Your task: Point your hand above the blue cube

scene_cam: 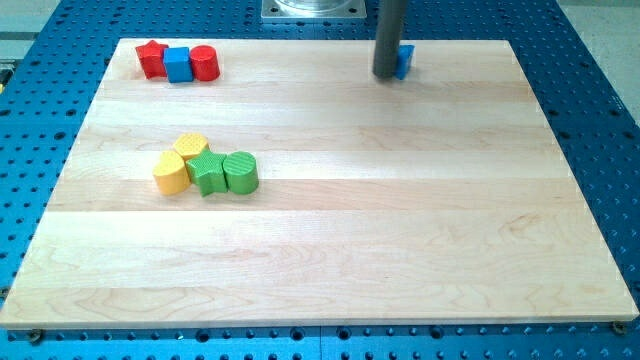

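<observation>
A blue cube (178, 64) stands at the view's top left, touching a red star-shaped block (151, 58) on its left and a red cylinder (204, 63) on its right. My dark rod comes down at the view's top, right of centre, and my tip (385, 76) rests on the board far to the right of that cube. A second blue block (405, 61) sits right behind the rod on its right side. It is partly hidden and its shape cannot be made out.
A cluster sits left of centre: two yellow blocks (192, 148) (171, 173), a green star-like block (208, 175) and a green cylinder (240, 171). The wooden board (400, 220) lies on a blue perforated table (40, 150). A metal base (310, 10) stands at the top edge.
</observation>
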